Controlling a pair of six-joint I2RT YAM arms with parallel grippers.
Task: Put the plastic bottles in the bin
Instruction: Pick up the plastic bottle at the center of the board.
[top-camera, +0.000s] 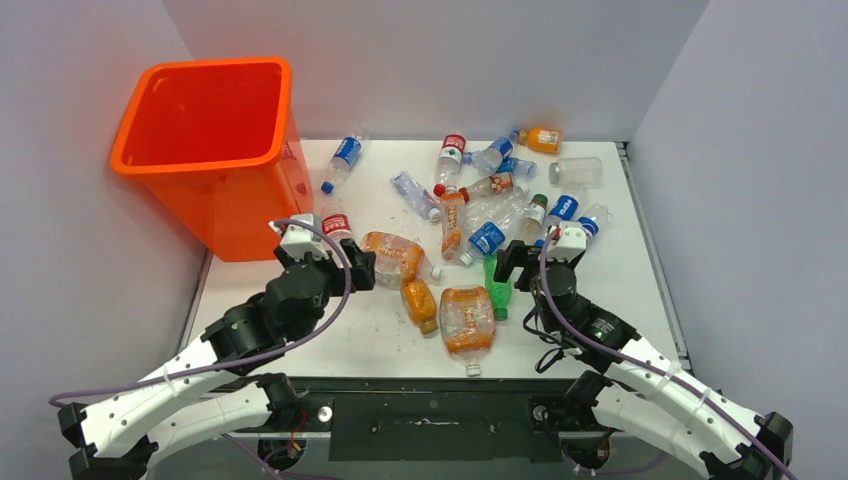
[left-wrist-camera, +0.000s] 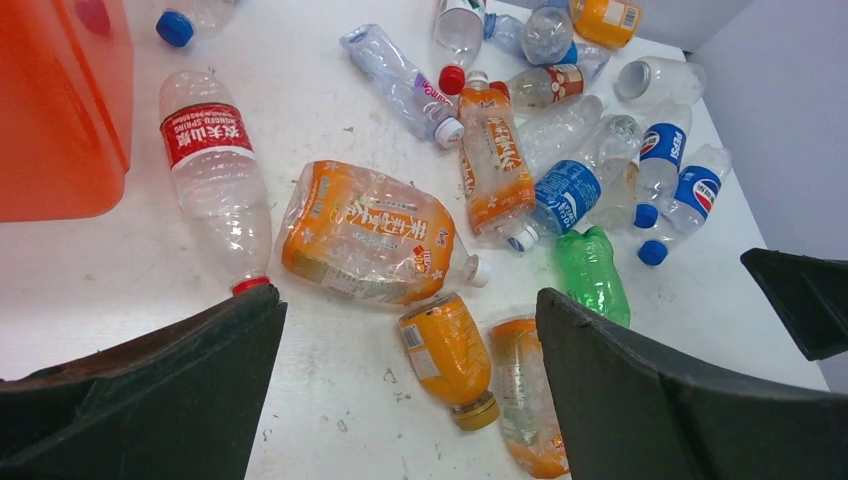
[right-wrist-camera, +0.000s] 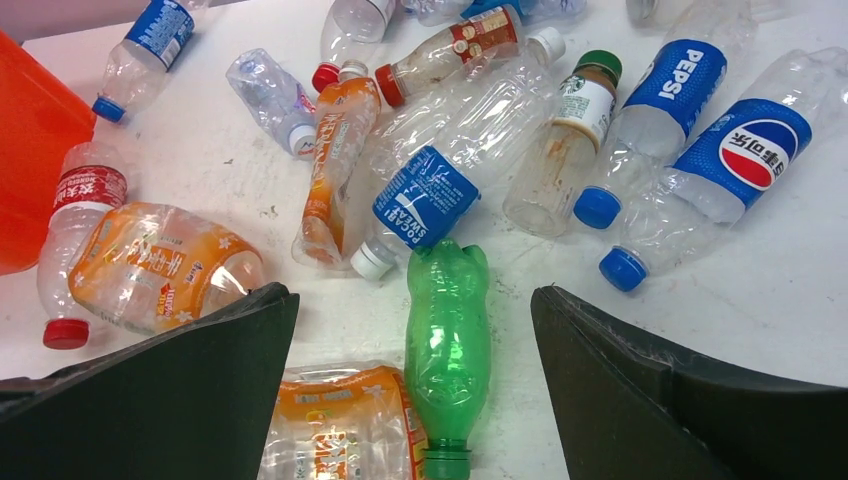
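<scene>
Left jaws stand wide and empty just short of the crumpled orange-labelled bottle (left-wrist-camera: 365, 235). Right jaws, equally wide, frame the green bottle (right-wrist-camera: 447, 340). The other plastic bottles (top-camera: 487, 238) crowd the middle of the desk (top-camera: 640, 275), whose right strip is bare. The bin (top-camera: 240, 210) stands far left, showing only orange walls inside.

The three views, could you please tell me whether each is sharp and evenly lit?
Left wrist: bottles sharp, light soft and even, its own fingers dark and featureless. Right wrist: the same, Pepsi label readable, the green bottle crisp. Top external: even, shadows faint.
</scene>
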